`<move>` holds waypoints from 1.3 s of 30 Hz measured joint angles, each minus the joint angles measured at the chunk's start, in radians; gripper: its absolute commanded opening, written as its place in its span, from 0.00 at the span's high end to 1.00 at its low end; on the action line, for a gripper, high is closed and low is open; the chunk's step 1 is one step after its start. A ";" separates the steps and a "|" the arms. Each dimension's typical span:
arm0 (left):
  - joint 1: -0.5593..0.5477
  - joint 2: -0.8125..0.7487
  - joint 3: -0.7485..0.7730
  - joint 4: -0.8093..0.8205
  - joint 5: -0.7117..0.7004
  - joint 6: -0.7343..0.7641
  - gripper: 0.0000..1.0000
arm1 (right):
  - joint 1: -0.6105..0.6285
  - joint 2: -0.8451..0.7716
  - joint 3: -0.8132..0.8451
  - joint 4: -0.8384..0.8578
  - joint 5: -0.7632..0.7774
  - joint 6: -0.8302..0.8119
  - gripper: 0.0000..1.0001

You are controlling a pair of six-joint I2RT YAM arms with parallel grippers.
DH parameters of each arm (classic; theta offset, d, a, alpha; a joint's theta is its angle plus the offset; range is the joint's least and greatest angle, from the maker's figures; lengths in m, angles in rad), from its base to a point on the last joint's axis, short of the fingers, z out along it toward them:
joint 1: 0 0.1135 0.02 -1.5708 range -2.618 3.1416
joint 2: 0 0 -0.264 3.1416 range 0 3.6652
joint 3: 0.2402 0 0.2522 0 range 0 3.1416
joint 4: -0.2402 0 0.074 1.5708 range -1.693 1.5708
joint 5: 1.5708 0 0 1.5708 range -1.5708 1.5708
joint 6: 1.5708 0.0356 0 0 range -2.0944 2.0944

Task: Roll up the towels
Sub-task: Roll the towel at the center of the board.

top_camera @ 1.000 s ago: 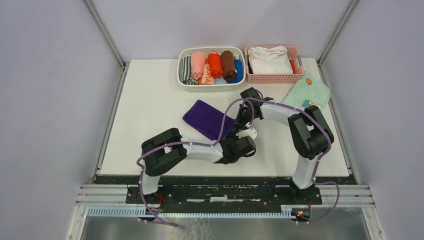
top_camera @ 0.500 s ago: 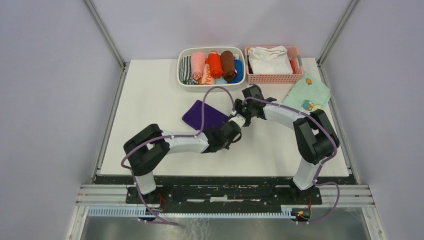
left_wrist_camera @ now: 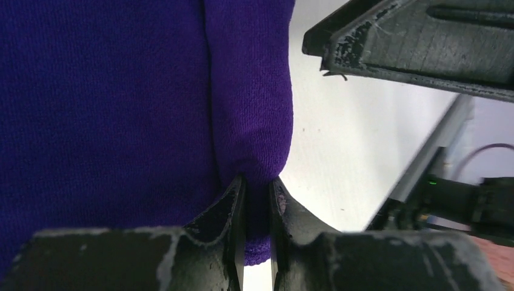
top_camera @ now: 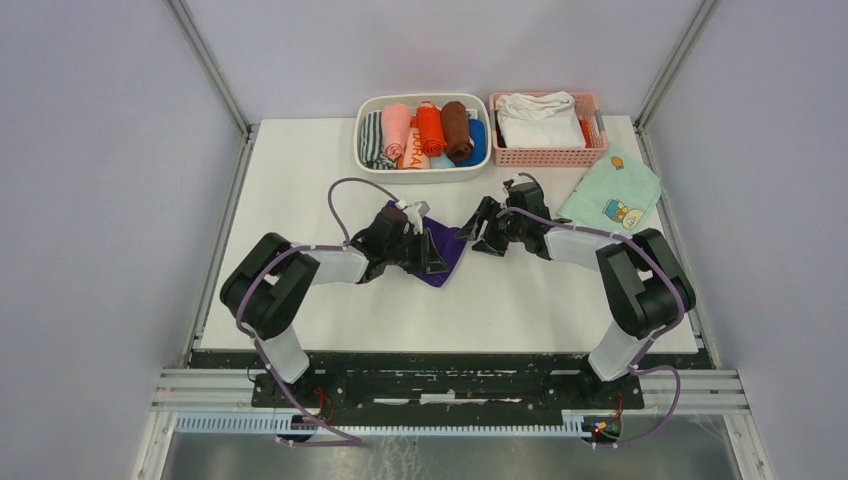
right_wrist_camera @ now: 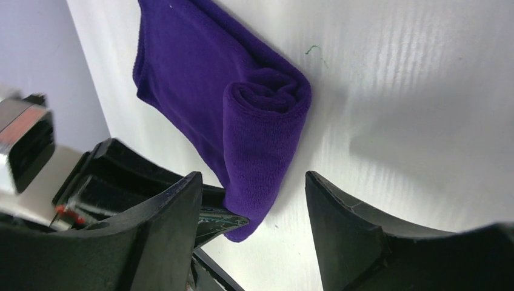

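Observation:
The purple towel (top_camera: 443, 252) lies mid-table, rolled up from its right end; the roll's spiral (right_wrist_camera: 267, 100) shows in the right wrist view. My left gripper (top_camera: 432, 252) is shut on the roll's near end (left_wrist_camera: 257, 242), and the cloth (left_wrist_camera: 121, 91) fills that view. My right gripper (top_camera: 476, 232) stands open just right of the roll (right_wrist_camera: 253, 177), its fingers to either side and not touching it. A salmon-pink roll (top_camera: 397, 128) sits in the white bin.
The white bin (top_camera: 366, 165) of rolled cloths stands at the back centre. A pink basket (top_camera: 545, 156) with a white folded cloth is to its right. A mint-green cartoon-print cloth (top_camera: 612, 195) lies flat at the right edge.
My left gripper turned at the purple towel and shut on its rolled end. My right gripper opened and let the towel go. The towel is rolled shorter.

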 measured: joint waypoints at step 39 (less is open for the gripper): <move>0.039 -0.082 -0.046 -0.046 0.031 -0.214 0.42 | 0.096 0.147 0.242 -0.357 0.232 -0.036 0.75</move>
